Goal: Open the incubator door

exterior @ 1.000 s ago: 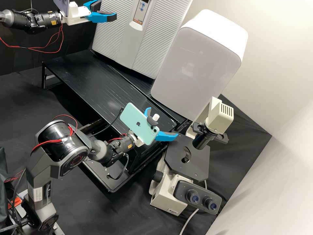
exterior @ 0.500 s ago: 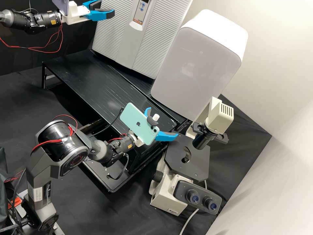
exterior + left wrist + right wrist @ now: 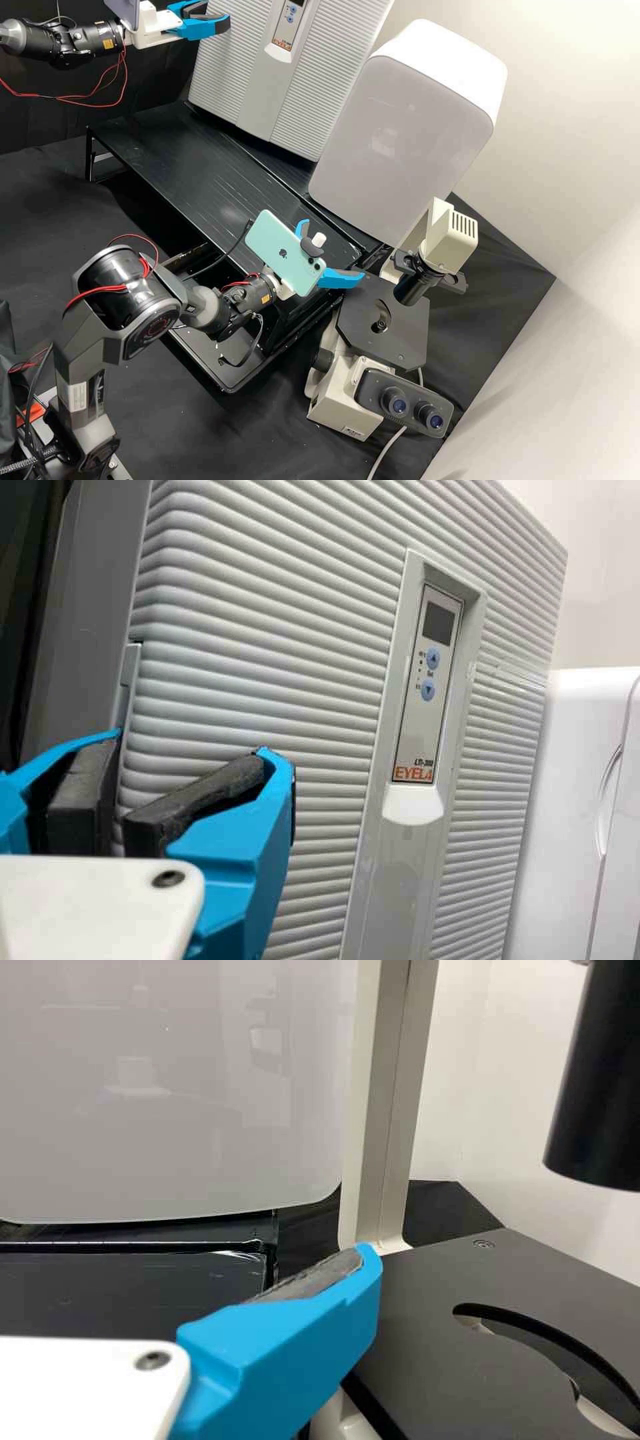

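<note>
The incubator (image 3: 223, 80) stands on a black platform (image 3: 167, 160), its ribbed door (image 3: 270, 660) facing the work area. The door looks shut, so the task is probably at the approach or first hold on its side edge.

The left gripper (image 3: 190, 743) is at that edge, its fingers parted in a V and angled to either side of the strip where the door meets the body. That placing makes sense: the side margin should give something to hook or pinch, whereas the ribbed face and the control panel (image 3: 430, 680) offer little purchase. Whether the pads touch the door cannot be told. The next move likely calls for settling a finger behind the edge, then drawing it outward along the door's swing; a shallow hold could slide off the ribs.

The right gripper (image 3: 333, 249) is open with nothing between its fingers, beside the stage of the microscope (image 3: 343, 400). It seems parked there, leaving the incubator's front to the other arm. A phone (image 3: 277, 250) sits on its wrist, presumably as a camera. The smooth white cabinet (image 3: 400, 133) next to the incubator seems to have no part in this step.
</note>
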You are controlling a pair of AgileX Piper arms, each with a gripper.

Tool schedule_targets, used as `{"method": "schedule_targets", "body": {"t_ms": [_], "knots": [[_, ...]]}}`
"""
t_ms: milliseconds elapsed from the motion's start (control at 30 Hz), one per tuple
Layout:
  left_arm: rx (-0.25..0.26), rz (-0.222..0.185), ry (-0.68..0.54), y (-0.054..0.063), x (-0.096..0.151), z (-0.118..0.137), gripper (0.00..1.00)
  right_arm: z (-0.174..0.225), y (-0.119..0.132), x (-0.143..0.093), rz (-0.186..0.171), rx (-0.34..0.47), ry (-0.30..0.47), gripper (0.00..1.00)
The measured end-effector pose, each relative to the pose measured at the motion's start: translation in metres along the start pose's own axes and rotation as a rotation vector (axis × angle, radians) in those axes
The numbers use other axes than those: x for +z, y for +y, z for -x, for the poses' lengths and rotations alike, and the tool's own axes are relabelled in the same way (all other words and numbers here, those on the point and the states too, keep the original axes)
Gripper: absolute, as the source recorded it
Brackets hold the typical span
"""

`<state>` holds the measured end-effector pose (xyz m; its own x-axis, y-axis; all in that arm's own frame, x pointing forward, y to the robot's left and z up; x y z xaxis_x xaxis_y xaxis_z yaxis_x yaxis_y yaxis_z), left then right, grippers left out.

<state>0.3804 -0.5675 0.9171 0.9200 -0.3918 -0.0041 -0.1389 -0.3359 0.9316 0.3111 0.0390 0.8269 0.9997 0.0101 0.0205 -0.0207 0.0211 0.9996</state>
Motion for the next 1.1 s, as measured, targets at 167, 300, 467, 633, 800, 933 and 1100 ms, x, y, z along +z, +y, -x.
{"method": "schedule_targets", "body": {"t_ms": [167,300,467,633,800,933,1100], "knots": [[-0.001,0.000,0.001,0.000,0.000,0.000,0.00,0.000,0.000,0.000,0.000,0.000,0.000,1.00],[0.000,0.001,0.002,0.000,0.000,0.000,0.00,0.000,0.000,0.000,0.000,0.000,0.000,1.00],[-0.001,0.002,0.003,0.000,0.000,0.000,0.00,0.000,0.000,0.000,0.000,0.000,0.000,1.00],[-0.003,0.002,0.001,0.000,0.002,0.004,0.00,0.000,0.000,0.000,0.000,0.000,0.000,1.00],[-0.005,0.013,-0.002,0.001,0.009,0.012,0.00,0.000,0.000,0.000,0.000,0.000,0.000,1.00],[-0.009,0.019,-0.006,0.001,0.013,0.017,0.00,0.000,0.000,0.000,0.000,0.000,0.000,1.00],[-0.011,0.016,-0.011,0.002,0.015,0.020,0.00,0.000,0.000,0.000,0.000,0.000,0.000,1.00]]}}
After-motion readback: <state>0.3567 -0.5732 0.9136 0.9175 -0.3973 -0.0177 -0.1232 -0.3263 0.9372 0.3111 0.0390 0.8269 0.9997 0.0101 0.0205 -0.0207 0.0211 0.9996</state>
